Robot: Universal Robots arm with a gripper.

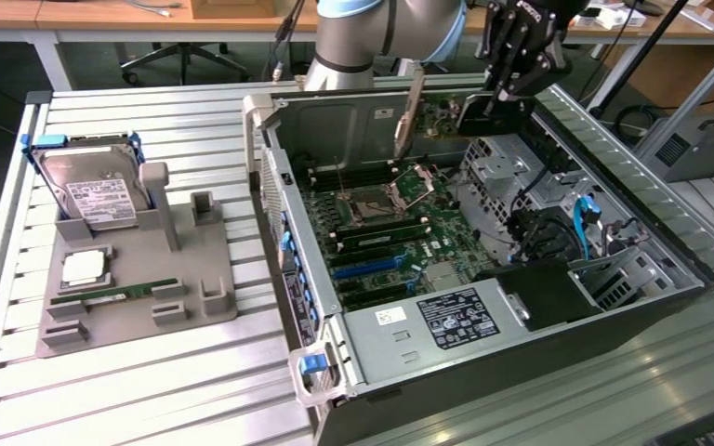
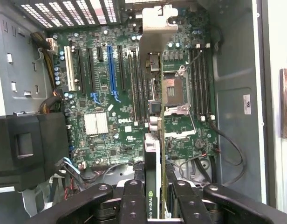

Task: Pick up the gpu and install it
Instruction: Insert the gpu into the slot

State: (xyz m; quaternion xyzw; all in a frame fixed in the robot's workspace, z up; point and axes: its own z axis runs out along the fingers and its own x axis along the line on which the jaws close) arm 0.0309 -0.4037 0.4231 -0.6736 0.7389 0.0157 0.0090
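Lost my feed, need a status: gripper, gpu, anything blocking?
Status: gripper shut on the gpu. It hangs inside the open case, above the motherboard, not seated. Blue slot looks free.

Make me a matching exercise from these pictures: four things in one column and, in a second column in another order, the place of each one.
Things
1. gpu
2. hard drive
3. RAM stick
4. CPU socket

Places
A. lying flat in the grey holder
B. on the motherboard inside the computer case
C. clamped in the pincer above the open computer case
D. standing upright at one end of the grey holder

Pairs: 1-C, 2-D, 3-A, 4-B
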